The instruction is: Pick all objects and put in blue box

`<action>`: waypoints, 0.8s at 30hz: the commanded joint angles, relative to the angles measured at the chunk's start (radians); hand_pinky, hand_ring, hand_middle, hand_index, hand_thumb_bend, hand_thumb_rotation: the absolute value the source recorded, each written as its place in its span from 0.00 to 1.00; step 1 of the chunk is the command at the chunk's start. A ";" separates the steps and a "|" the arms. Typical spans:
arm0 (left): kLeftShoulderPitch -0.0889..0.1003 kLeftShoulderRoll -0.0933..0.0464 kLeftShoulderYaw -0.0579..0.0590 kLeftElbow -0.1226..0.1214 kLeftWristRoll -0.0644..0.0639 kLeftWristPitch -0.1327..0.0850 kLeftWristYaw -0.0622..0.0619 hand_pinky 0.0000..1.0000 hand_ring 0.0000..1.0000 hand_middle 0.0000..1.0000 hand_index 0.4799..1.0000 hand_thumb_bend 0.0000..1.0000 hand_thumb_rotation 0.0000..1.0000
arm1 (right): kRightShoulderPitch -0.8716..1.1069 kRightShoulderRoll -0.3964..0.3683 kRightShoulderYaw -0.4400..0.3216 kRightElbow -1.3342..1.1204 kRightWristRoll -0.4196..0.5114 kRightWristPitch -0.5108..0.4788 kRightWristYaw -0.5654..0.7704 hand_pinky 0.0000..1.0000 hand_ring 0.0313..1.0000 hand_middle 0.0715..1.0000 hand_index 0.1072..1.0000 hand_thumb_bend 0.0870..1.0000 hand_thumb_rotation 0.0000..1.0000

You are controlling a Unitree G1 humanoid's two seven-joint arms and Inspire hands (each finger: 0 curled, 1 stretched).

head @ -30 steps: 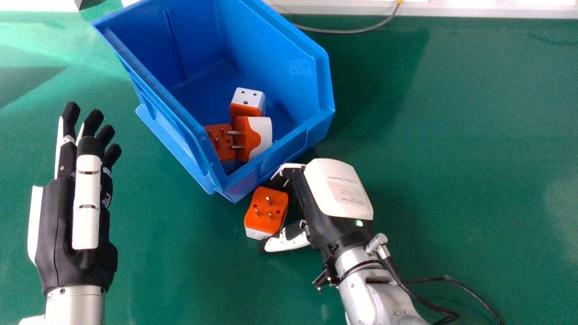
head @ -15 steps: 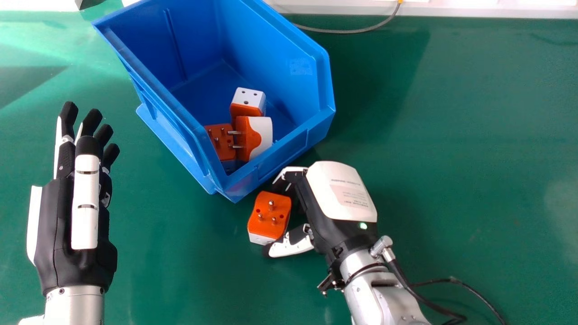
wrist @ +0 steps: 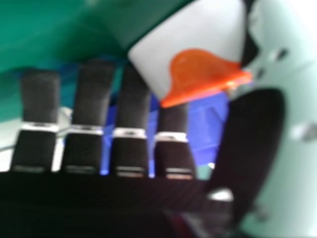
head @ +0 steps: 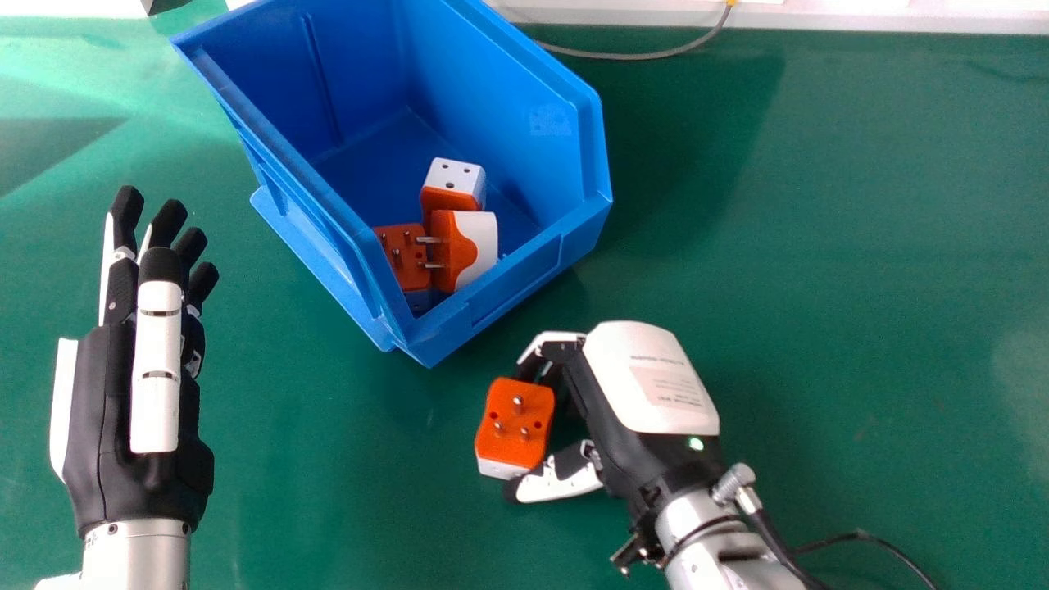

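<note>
Near the middle of the head view my right hand [head: 647, 385] has its fingers and thumb curled round an orange and white plug adapter [head: 515, 422], whose pins face up. In the right hand view the same adapter [wrist: 203, 74] sits between the fingertips and thumb of my right hand [wrist: 131, 99]. The blue box [head: 524, 274] stands beyond that hand, holding an upright white-topped adapter [head: 452, 182], an orange and white one on its side [head: 465, 250] and an orange one with pins up [head: 403, 254]. On the left my left hand [head: 139, 410] is open and holds nothing.
The green table [head: 819, 246] spreads around the box. A grey cable [head: 639, 56] curves along the far edge by a white ledge [head: 901, 15]. A black cable [head: 860, 537] trails beside my right forearm.
My right hand has drawn back from the box's near corner, toward the near edge and slightly right, and the adapter has moved with it. The left hand has stayed in place.
</note>
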 commanded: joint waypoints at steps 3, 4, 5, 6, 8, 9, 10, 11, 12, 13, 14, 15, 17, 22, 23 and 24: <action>0.005 -0.002 0.000 -0.020 -0.004 -0.012 -0.002 0.94 0.94 0.96 0.97 0.44 0.82 | 0.060 -0.043 -0.016 -0.094 -0.028 0.035 0.050 0.28 0.35 0.40 0.47 0.46 0.00; 0.005 -0.002 0.000 -0.019 -0.005 -0.011 -0.003 0.94 0.94 0.96 0.97 0.44 0.82 | 0.067 -0.047 -0.018 -0.112 -0.029 0.042 0.062 0.28 0.35 0.40 0.47 0.46 0.00; 0.005 -0.003 0.001 -0.019 -0.007 -0.011 -0.003 0.94 0.94 0.96 0.97 0.44 0.82 | 0.074 -0.052 -0.018 -0.133 -0.032 0.049 0.078 0.28 0.34 0.39 0.47 0.46 0.00; 0.005 -0.004 0.001 -0.019 -0.007 -0.011 -0.002 0.94 0.94 0.96 0.97 0.44 0.82 | 0.081 -0.058 -0.019 -0.155 -0.035 0.058 0.096 0.28 0.34 0.39 0.47 0.46 0.00; 0.007 -0.003 0.001 -0.022 0.000 -0.008 0.003 0.94 0.94 0.96 0.97 0.44 0.83 | 0.102 -0.069 -0.025 -0.206 -0.044 0.062 0.114 0.27 0.33 0.39 0.47 0.46 0.00; 0.007 -0.003 0.000 -0.022 0.002 -0.008 0.003 0.93 0.94 0.96 0.98 0.44 0.83 | 0.110 -0.071 -0.029 -0.227 -0.047 0.065 0.123 0.26 0.33 0.38 0.47 0.46 0.00; 0.008 -0.003 0.000 -0.024 0.002 -0.008 0.003 0.93 0.94 0.96 0.98 0.44 0.83 | 0.119 -0.071 -0.033 -0.247 -0.048 0.064 0.127 0.26 0.32 0.38 0.47 0.46 0.00; 0.008 -0.003 0.000 -0.025 0.000 -0.007 0.003 0.93 0.94 0.96 0.98 0.44 0.83 | 0.126 -0.072 -0.037 -0.263 -0.048 0.063 0.132 0.26 0.32 0.38 0.47 0.46 0.00; 0.008 -0.003 -0.001 -0.024 -0.001 -0.008 0.001 0.93 0.94 0.96 0.98 0.44 0.83 | 0.133 -0.074 -0.041 -0.282 -0.048 0.063 0.141 0.26 0.32 0.38 0.47 0.46 0.00; 0.008 -0.002 -0.001 -0.022 -0.001 -0.011 -0.001 0.93 0.94 0.96 0.98 0.44 0.83 | 0.140 -0.076 -0.045 -0.301 -0.050 0.065 0.150 0.26 0.31 0.37 0.47 0.46 0.00; 0.008 -0.001 -0.002 -0.023 -0.001 -0.010 -0.003 0.93 0.94 0.96 0.98 0.44 0.83 | 0.147 -0.079 -0.048 -0.323 -0.055 0.065 0.159 0.26 0.31 0.37 0.47 0.46 0.00; 0.009 -0.001 -0.003 -0.025 -0.002 -0.008 -0.004 0.93 0.94 0.96 0.98 0.44 0.83 | 0.153 -0.081 -0.051 -0.346 -0.061 0.069 0.171 0.26 0.31 0.37 0.47 0.46 0.00; 0.010 -0.002 -0.004 -0.027 -0.003 -0.006 -0.004 0.94 0.95 0.96 0.99 0.44 0.83 | 0.164 -0.085 -0.056 -0.388 -0.071 0.072 0.188 0.25 0.32 0.39 0.48 0.45 0.00; 0.009 -0.004 -0.006 -0.026 -0.001 -0.009 -0.002 0.94 0.95 0.96 0.98 0.44 0.83 | 0.189 -0.090 -0.076 -0.479 -0.070 0.056 0.210 0.25 0.32 0.39 0.49 0.45 0.00; 0.009 -0.003 -0.006 -0.024 0.000 -0.009 -0.002 0.94 0.95 0.96 0.98 0.44 0.83 | 0.193 -0.091 -0.081 -0.493 -0.068 0.048 0.208 0.25 0.32 0.39 0.49 0.45 0.00; 0.008 -0.003 -0.006 -0.024 0.000 -0.009 -0.002 0.94 0.95 0.96 0.97 0.44 0.83 | 0.195 -0.095 -0.084 -0.511 -0.073 0.042 0.212 0.25 0.33 0.40 0.49 0.45 0.00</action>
